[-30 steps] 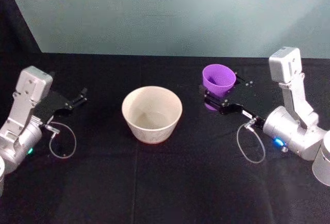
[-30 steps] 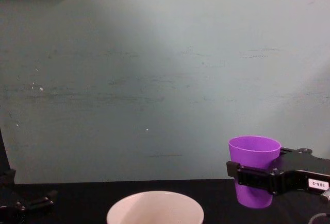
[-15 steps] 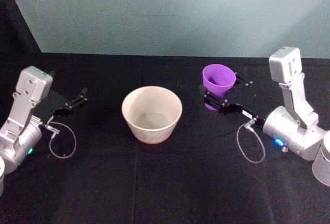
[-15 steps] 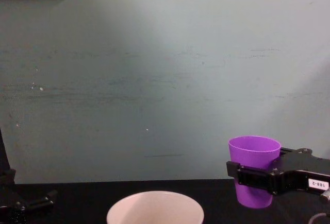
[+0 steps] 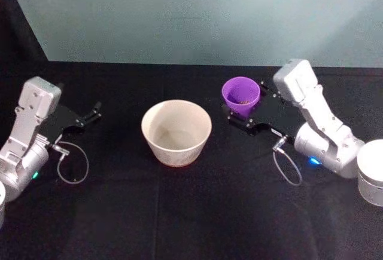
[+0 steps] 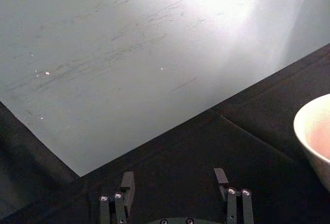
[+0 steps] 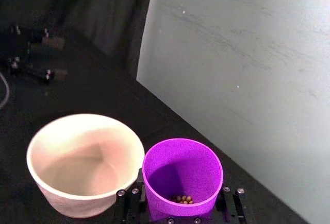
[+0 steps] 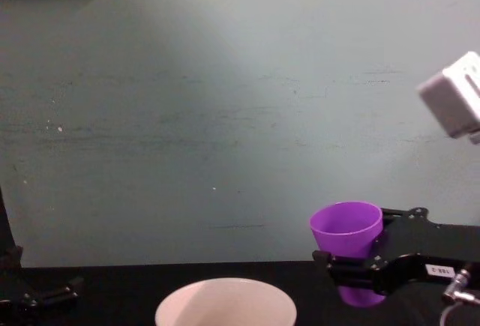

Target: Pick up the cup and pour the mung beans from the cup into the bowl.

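Black table (image 5: 179,212), teal wall behind. Right gripper (image 5: 245,107) clamped on the cup (image 5: 241,95), carried closer to the bowl (image 5: 176,131) than 1 s ago. Mung beans (image 7: 181,199) unpoured; tilting likely follows. Left gripper (image 5: 93,112) parked, fingers spread.

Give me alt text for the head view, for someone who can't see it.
The right gripper holds the purple cup, a few mung beans inside, just right of the cream bowl at the centre of a black table. The left gripper rests open at the far left.
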